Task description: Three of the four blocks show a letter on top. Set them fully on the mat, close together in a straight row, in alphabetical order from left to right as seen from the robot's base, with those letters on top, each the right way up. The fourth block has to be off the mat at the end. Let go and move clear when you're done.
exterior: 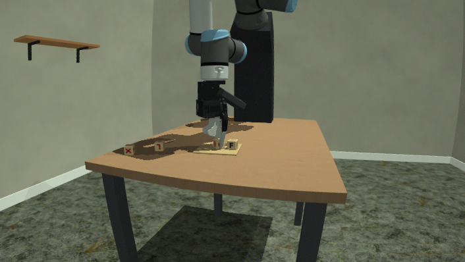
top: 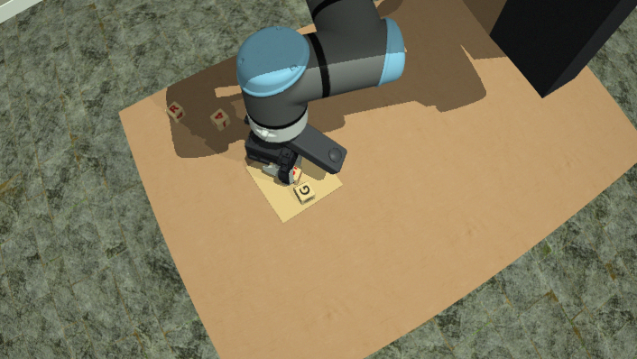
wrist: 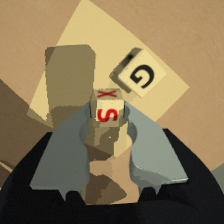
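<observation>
The G block point(top: 304, 192) point(exterior: 232, 144) point(wrist: 142, 74) stands on the yellow mat point(top: 283, 212) point(wrist: 82, 25), black G on top. The S block point(top: 296, 173) point(exterior: 216, 144) point(wrist: 107, 112), red S on top, is at the mat beside it, its edges turned differently from the G block's. My gripper point(top: 290, 178) point(wrist: 107, 103) is low and shut on the S block, one finger on each side; its underside is hidden. The R block point(top: 175, 110) point(exterior: 129, 150) lies off the mat at the far left. The block with a red 4 on top point(top: 220, 118) point(exterior: 159, 146) is also off the mat, nearer to it.
The wooden table point(top: 383, 225) point(exterior: 280, 164) carries everything. The R and 4 blocks lie in the arm's shadow, left of the gripper in the top and exterior views. The black robot pedestal point(top: 541, 45) point(exterior: 253, 82) stands at the table's back. The G block is close to the gripper's fingers.
</observation>
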`<state>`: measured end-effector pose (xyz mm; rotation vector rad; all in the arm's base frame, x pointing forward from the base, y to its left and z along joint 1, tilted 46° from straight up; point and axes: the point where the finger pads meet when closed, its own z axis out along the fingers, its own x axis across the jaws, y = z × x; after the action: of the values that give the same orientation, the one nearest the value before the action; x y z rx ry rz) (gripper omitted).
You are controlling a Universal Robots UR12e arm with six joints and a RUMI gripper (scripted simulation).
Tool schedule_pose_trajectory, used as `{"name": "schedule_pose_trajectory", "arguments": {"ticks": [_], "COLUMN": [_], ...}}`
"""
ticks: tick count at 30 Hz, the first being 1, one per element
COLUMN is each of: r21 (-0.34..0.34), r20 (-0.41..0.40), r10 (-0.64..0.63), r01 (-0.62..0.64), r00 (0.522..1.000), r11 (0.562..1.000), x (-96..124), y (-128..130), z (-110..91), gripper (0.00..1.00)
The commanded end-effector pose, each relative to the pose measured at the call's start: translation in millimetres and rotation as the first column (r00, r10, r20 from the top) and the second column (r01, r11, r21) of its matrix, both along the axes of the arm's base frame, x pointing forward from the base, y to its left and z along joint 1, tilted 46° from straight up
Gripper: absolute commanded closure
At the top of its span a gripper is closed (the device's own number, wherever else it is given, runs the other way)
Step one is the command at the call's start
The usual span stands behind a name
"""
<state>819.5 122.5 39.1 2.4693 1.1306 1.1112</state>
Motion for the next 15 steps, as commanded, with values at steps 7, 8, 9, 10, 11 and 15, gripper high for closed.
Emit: {"name": "schedule_pose_trajectory", "arguments": {"ticks": [7,8,9,10,11,15], "r21": [0.0,0.0,0.0,0.0,0.0,0.0], "r20": [0.001,0.001,0.001,0.001,0.001,0.001], "r10": [0.0,0.0,0.0,0.0,0.0,0.0], "r01": [0.0,0.0,0.0,0.0,0.0,0.0], "r00": [1.0,1.0,1.0,1.0,1.0,1.0], "r11": [1.0,1.0,1.0,1.0,1.0,1.0], "x": [-19,-23,-28,-32,-37,-46], "y": [-3,-4,-4,-5,-6,-7], "z": [19,23,27,32,37,46], "gripper": [0.91,0.91,0.91,0.91,0.91,0.91]}}
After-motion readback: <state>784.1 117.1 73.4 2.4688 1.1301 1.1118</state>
